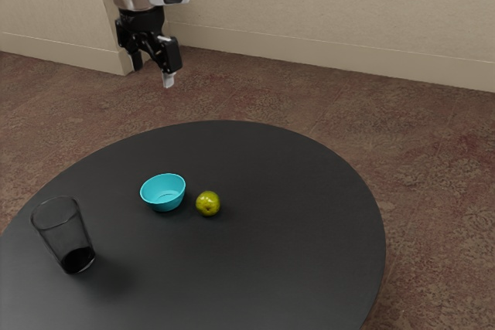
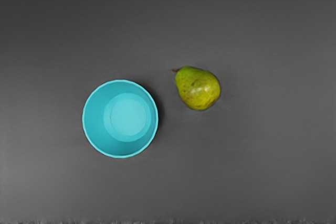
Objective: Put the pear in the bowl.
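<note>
- I can see my claw (image 1: 153,72) in the exterior view: its two fingers stand apart, with nothing between them.
- It's up in the air, at 12 o'clock from the bowl (image 1: 164,202) as that view shows it.
- My pear (image 1: 208,203) is outside the bowl, on the round black table (image 1: 294,268), at about half past 3 from the bowl in the exterior view. The two are near each other, not touching.
- Through the wrist view I've got the pear lying on its side, yellow-green with brown specks. Calling the bowl 6 o'clock from the pear, its stem (image 2: 175,70) points to roughly 8.
- The turquoise bowl sits upright and empty, its inside facing my wrist camera.
- A clear glass (image 1: 64,231) with a dark bottom is on the table at 8 o'clock from the bowl in the exterior view.
</note>
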### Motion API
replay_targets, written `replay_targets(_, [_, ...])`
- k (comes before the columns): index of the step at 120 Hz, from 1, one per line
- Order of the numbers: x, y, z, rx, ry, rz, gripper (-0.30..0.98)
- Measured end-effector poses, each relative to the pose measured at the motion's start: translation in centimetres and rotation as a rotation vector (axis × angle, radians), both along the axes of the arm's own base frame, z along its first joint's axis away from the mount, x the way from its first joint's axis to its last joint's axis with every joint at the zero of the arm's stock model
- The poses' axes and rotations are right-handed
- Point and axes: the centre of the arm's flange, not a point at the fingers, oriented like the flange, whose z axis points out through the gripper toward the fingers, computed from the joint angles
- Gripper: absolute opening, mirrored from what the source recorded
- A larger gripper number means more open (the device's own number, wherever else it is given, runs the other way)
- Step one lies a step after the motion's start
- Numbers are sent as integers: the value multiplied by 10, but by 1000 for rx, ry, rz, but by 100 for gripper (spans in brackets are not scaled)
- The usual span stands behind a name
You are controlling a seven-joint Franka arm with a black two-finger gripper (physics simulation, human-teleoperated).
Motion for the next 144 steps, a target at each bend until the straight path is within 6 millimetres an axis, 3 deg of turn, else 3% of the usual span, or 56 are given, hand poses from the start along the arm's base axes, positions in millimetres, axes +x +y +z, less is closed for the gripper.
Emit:
replay_targets(25, [-2,1,-8,-4,7,-8,69])
replay_targets(35, [10,1,-31,-2,36,-5,69])
replay_targets(49, [34,-11,-82,-12,97,-10,69])
replay_targets(70, [79,-11,-215,-40,235,20,69])
replay_targets(92, [100,7,-280,-81,262,17,69])
replay_targets(115, [130,3,-307,-96,215,31,69])
replay_targets(144, [127,12,-341,-144,215,259,69])
